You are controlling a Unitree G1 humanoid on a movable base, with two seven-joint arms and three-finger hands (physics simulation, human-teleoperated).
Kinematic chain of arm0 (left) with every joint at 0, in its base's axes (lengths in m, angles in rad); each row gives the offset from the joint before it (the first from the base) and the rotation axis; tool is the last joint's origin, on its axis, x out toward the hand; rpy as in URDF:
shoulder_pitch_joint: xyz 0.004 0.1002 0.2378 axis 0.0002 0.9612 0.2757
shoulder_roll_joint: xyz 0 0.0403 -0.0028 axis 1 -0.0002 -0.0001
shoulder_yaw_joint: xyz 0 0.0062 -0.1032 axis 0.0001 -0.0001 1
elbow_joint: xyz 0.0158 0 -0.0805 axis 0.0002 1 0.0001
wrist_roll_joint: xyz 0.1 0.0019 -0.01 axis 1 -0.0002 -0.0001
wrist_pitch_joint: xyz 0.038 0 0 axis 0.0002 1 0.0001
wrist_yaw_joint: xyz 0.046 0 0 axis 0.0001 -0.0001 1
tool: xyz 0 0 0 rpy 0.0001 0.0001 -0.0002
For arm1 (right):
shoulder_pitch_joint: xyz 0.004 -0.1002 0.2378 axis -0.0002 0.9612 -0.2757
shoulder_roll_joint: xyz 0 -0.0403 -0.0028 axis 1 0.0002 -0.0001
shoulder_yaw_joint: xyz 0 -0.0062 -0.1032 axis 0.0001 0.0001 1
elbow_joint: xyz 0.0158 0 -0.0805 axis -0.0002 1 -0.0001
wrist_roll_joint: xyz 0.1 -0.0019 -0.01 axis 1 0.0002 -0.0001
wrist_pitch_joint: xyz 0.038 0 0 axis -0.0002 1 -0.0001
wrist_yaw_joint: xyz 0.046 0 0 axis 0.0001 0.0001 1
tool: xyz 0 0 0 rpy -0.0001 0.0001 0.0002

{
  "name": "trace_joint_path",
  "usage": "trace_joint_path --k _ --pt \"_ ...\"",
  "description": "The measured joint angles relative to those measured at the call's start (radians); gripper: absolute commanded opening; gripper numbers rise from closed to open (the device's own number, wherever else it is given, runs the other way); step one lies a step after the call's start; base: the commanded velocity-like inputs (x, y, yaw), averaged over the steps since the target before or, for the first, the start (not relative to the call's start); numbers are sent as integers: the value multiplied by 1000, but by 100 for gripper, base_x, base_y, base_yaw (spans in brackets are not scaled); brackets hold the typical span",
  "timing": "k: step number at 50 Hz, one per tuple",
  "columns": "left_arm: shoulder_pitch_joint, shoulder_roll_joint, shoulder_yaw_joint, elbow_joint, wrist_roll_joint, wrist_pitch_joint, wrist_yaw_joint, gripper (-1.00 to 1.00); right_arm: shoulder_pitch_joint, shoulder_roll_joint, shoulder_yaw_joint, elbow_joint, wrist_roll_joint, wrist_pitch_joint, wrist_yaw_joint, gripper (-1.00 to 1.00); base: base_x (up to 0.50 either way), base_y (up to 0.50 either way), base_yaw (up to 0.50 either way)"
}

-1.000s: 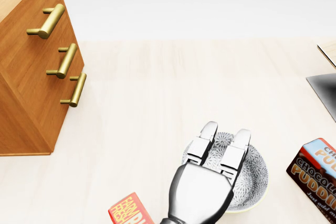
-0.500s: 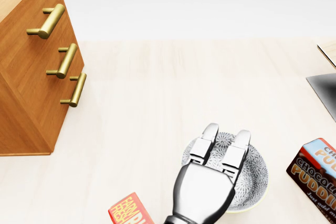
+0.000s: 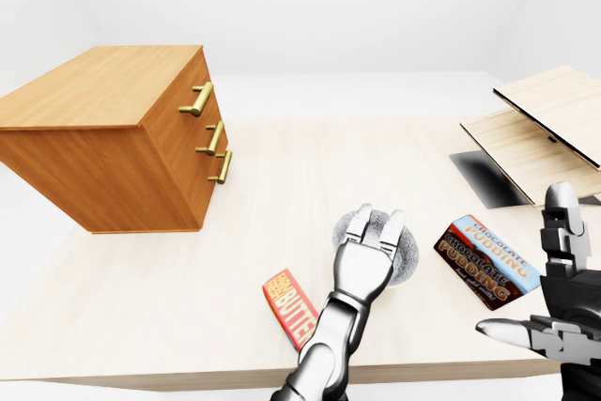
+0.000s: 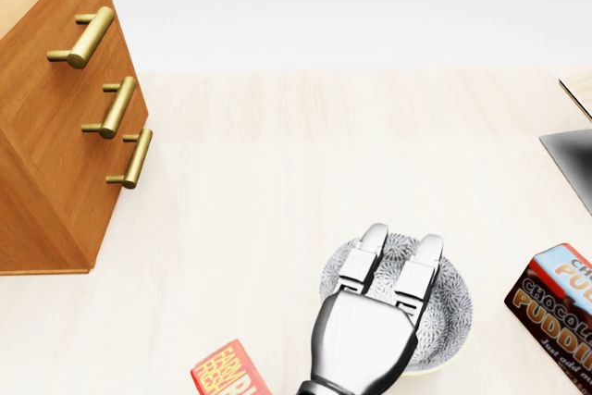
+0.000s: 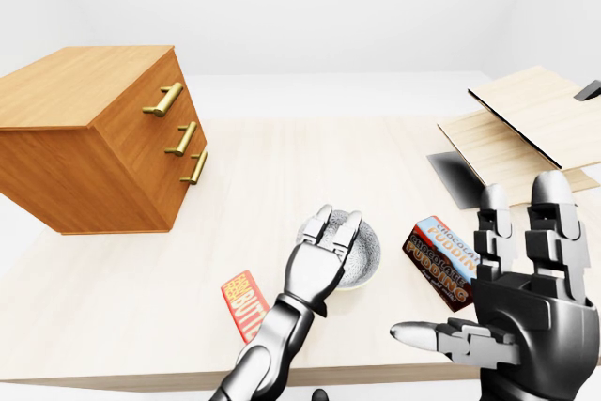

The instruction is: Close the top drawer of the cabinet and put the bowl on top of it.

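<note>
The bowl [image 4: 453,304], grey-white with a speckled pattern, stands on the pale table [image 4: 277,182] at about five o'clock in the head view, well apart from the cabinet [image 3: 113,138], which fills the nine-to-eleven o'clock side of that view. The cabinet's top drawer [image 5: 150,105] sits with its front flush with the two below it, and the three brass handles [image 4: 116,106] line up one under another. The left hand [image 4: 368,326] comes in from six o'clock and lies over the bowl, its two visible fingers [image 4: 374,252] stretched nearly straight across the rim and interior, spread wide rather than curled. Its thumb is hidden beneath the palm, and from these angles it is hard to say whether the fingers touch the bowl or hover just above it. The right hand [image 5: 516,316] hangs at four o'clock in the right-eye view, off the table's edge, holding nothing, with its fingers upright and its thumb pointing toward nine o'clock. A chocolate pudding box [image 3: 486,260] lies at three o'clock of the bowl, near it. A red butter box [image 3: 291,305] lies at seven o'clock of the bowl, just beside the left forearm. Light wooden boards [image 3: 540,124] and a dark sheet [image 3: 481,178] rest at two o'clock on the table.
</note>
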Motion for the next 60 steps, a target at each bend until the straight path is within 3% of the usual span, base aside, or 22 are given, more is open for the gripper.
trace_joint_path --k 40,41,42,60 --pt "-23 -23 19 106 -3 0 57 100 -4 -6 7 32 -3 0 6 100 0 0 0" --pt "-23 -23 20 109 -2 0 58 -84 -3 -6 7 33 -3 0 6 100 0 0 0" --pt "-24 -23 20 110 -1 0 59 -100 -3 -6 8 34 -4 0 6 100 0 0 0" --pt "-9 -14 14 122 1 0 29 -100 0 -7 23 46 -13 -8 6 100 0 0 0"
